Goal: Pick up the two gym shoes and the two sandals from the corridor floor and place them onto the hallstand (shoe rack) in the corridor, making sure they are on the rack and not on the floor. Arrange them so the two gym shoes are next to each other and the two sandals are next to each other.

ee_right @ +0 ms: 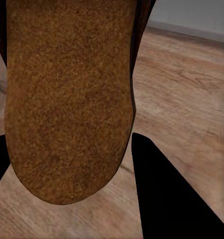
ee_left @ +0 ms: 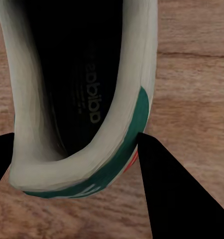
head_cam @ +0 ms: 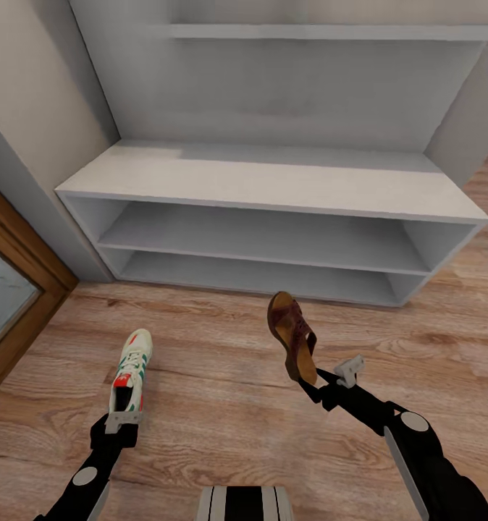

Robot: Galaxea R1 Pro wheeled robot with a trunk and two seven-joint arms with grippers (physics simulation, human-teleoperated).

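One gym shoe [head_cam: 131,379], white with green stripes and red patches, is held at its heel by my left gripper [head_cam: 123,420], toe pointing toward the hallstand [head_cam: 273,188]. In the left wrist view the shoe's heel [ee_left: 87,129] sits between the dark fingers [ee_left: 176,194], above the corridor floor [ee_left: 196,89]. My right gripper [head_cam: 313,382] is shut on one reddish-brown sandal [head_cam: 292,336], lifted and tilted on edge over the floor [head_cam: 222,405]. The right wrist view has the sandal's tan footbed [ee_right: 67,99] between the fingers [ee_right: 171,199]. The hallstand's top and both shelves are bare.
A wood-framed glass door [head_cam: 9,304] stands at the left. A grey wall panel with a high shelf [head_cam: 295,32] rises behind the hallstand. My own base [head_cam: 244,503] shows at the bottom edge. Open plank floor lies between me and the rack.
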